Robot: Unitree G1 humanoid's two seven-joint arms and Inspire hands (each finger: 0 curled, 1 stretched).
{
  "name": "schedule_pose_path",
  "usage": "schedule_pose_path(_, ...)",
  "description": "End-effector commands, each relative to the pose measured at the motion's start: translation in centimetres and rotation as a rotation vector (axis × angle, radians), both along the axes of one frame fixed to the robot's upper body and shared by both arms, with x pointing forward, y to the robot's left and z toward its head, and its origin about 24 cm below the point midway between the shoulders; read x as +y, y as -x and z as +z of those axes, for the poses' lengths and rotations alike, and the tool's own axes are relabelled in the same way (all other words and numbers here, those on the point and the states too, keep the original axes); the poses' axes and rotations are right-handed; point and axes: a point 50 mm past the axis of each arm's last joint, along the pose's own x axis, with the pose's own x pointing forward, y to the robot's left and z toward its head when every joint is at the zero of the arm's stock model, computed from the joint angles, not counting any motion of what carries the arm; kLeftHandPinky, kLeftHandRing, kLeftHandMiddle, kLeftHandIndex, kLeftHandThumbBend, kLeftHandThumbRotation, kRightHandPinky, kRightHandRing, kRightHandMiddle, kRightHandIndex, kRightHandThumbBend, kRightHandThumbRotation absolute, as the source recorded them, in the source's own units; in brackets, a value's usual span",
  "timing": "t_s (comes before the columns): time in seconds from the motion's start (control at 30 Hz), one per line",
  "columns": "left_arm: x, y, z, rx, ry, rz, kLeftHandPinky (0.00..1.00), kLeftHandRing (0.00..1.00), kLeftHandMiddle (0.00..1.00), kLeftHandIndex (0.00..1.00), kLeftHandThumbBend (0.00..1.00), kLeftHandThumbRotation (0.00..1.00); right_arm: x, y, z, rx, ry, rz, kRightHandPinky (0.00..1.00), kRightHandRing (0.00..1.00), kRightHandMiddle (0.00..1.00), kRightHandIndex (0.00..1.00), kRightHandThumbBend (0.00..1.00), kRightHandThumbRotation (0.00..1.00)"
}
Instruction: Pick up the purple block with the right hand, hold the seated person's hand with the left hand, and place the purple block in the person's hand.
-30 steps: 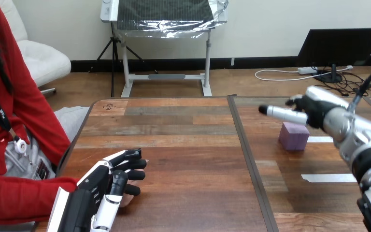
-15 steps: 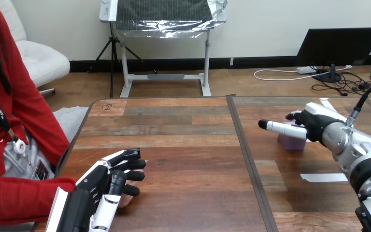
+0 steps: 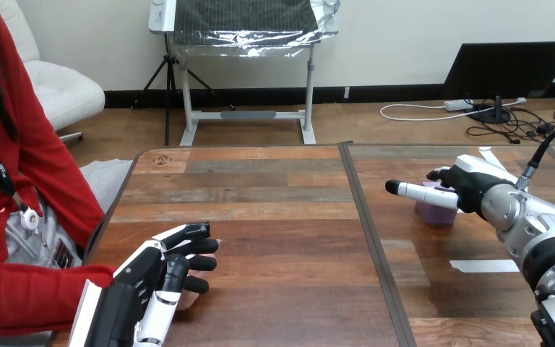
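The purple block (image 3: 432, 212) sits on the counter (image 3: 274, 217), right of its centre seam. The right robot hand (image 3: 470, 186) is low against the block's top and near face, hiding its upper part. That looks like a reach for the pick-up, though I cannot tell whether the hand has clamped on the block.

Well apart from the block, off to its near left, the left robot hand (image 3: 141, 278) lies over the person's hand (image 3: 186, 298). Its fingers are half bent, curled loosely round it, which seems meant to steady the receiving hand.

A second ago the right robot hand hovered above the block, whose whole front face showed. It has since dropped onto the block and then barely moved. The left robot hand has stayed put.
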Motion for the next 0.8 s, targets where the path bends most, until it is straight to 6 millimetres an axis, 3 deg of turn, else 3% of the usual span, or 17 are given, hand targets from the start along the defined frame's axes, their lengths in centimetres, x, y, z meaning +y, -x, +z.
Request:
schedule_pose_path(0.0, -0.37, -1.10, 1.65, -0.113, 0.012, -0.022, 0.57, 0.67, 0.71, 0.73, 0.38, 0.90, 1.32, -0.29, -0.06, -0.012, -0.019, 0.041, 0.82, 0.89, 0.92, 0.93, 0.81, 1.00)
schedule_pose_path(0.77, -0.37, -1.18, 1.62, -0.114, 0.006, -0.022, 0.58, 0.67, 0.71, 0.72, 0.38, 0.90, 1.09, -0.19, -0.16, -0.028, 0.010, 0.046, 0.82, 0.89, 0.91, 0.91, 0.78, 1.00)
